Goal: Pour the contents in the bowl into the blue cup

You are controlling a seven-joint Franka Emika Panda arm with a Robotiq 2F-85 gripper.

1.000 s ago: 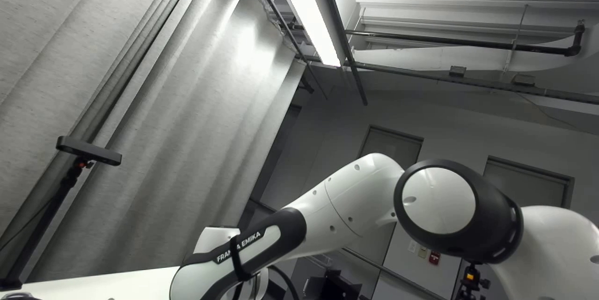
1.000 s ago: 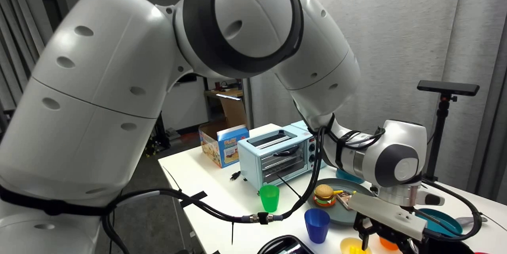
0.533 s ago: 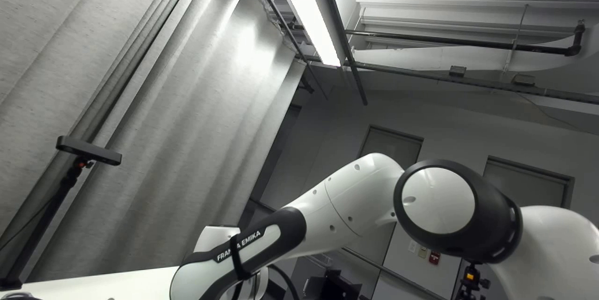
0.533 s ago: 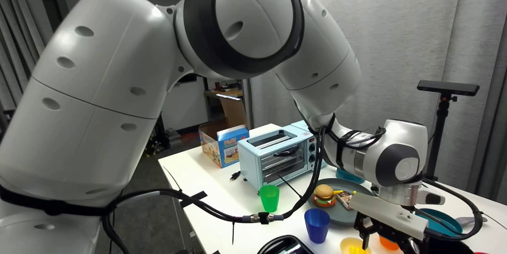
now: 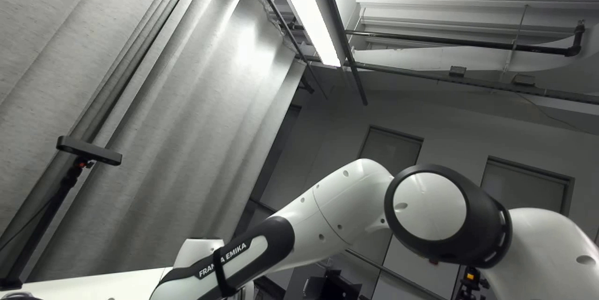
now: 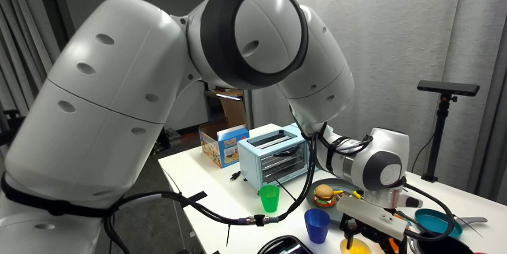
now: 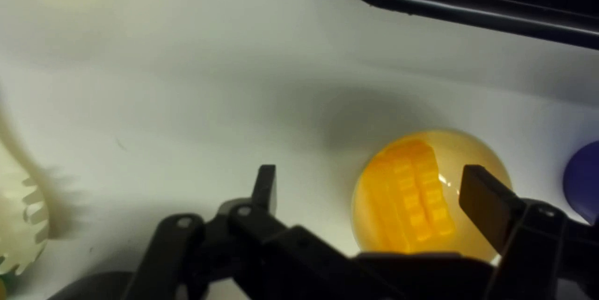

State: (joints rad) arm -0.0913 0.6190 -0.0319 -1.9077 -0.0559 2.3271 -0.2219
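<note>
A translucent yellow bowl (image 7: 456, 146) stands on the white table in the wrist view. It holds yellow ridged pieces (image 7: 407, 192) that look like toy corn. The bowl also shows at the bottom edge of an exterior view (image 6: 358, 242), partly cut off. The blue cup (image 6: 317, 226) stands upright beside the bowl; only its edge shows in the wrist view (image 7: 582, 180). My gripper (image 7: 369, 171) is open and empty above the bowl. Its right finger overlaps the bowl's right part, and its left finger is over bare table left of the bowl.
A black tray-like object (image 7: 491, 14) lies close to bowl and cup. A green cup (image 6: 269, 198), a grey plate with a toy burger (image 6: 324, 195) and a light blue toaster oven (image 6: 277, 155) stand farther back. A teal pan (image 6: 435, 220) and a dark pot (image 6: 439, 246) are at right.
The arm was nearly still at first, then moved lower and toward the left in both exterior views. The gripper shifted left, closer over the bowl. The cup and bowl stayed in place.
</note>
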